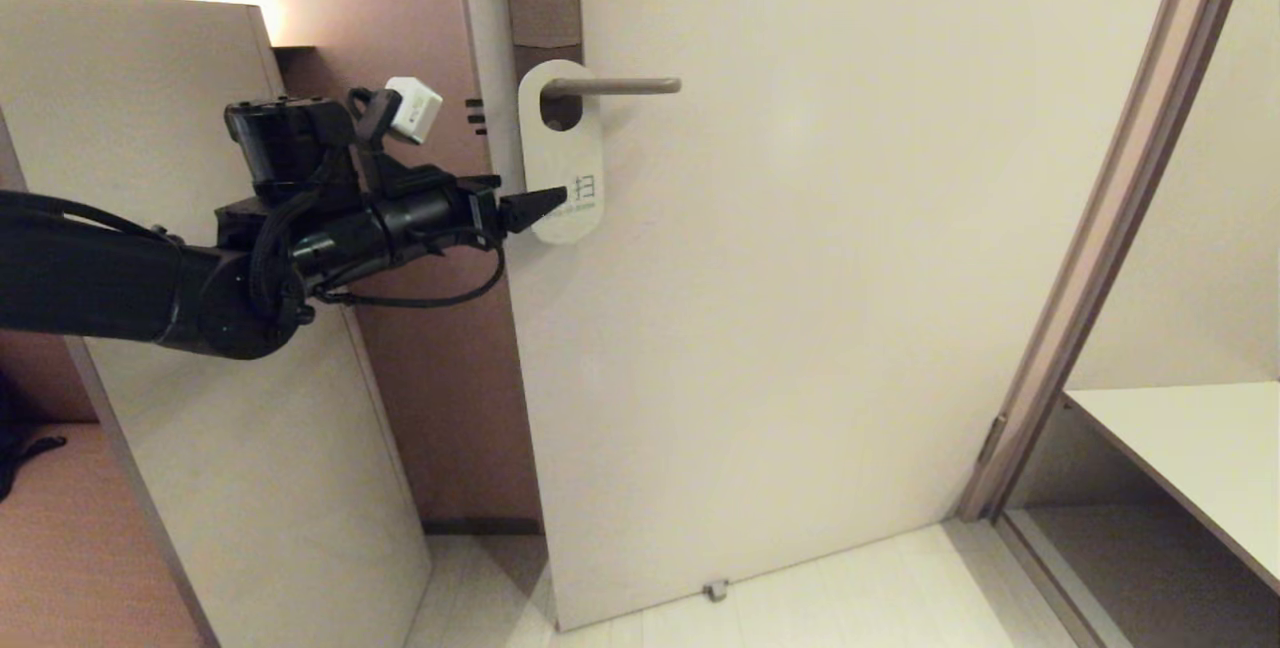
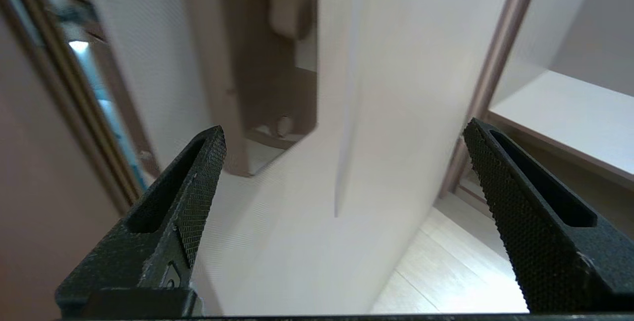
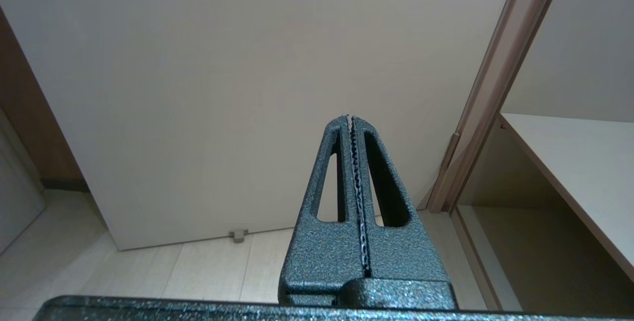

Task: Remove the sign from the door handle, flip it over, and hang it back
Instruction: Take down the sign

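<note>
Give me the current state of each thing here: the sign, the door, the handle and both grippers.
sign: hanging on the handle, printed face outward
door handle: level, through the sign's hole
door: open, its edge showing
left gripper: open, fingertips at the sign's lower edge
right gripper: shut, empty, away from the sign

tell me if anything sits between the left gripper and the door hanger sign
Nothing visible does. The left gripper is open, its fingertips at the lower part of the sign, which hangs on the door handle. In the left wrist view the sign's thin edge lies between the spread fingers.
</note>
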### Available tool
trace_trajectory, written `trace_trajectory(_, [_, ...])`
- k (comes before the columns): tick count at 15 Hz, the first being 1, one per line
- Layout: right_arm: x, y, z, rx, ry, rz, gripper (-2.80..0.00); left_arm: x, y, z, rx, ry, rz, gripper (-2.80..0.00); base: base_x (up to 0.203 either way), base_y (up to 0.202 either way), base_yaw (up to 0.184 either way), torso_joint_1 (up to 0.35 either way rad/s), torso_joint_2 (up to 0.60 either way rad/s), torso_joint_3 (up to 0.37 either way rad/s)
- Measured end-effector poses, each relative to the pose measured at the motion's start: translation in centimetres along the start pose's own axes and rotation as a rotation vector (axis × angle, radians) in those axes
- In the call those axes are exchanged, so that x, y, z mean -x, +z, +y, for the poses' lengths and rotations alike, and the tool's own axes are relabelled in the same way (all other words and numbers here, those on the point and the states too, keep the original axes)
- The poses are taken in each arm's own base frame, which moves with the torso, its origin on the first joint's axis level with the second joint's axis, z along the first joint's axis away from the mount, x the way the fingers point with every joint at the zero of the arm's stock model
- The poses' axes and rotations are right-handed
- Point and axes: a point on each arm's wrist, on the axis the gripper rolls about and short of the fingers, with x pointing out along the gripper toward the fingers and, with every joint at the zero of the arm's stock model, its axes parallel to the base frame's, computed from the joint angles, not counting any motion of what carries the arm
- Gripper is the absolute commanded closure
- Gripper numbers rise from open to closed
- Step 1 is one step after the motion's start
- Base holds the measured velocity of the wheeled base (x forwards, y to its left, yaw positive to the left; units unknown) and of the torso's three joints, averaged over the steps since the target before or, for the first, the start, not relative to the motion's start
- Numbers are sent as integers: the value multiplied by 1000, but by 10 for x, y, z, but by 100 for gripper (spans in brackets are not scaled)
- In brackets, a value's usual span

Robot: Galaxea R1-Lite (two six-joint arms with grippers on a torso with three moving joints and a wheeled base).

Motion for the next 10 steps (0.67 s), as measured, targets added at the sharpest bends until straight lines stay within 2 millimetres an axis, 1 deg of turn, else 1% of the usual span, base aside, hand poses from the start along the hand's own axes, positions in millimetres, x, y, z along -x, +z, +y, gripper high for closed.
trace_trajectory(3, [0, 0, 0, 0, 0, 0, 0, -8, 1, -3, 4, -17, -7, -280, 0, 0, 0, 0, 0, 0])
trace_trajectory(10, [0, 0, 0, 0, 0, 1, 0, -24, -1, -2, -1, -36, -20, -280, 0, 0, 0, 0, 0, 0])
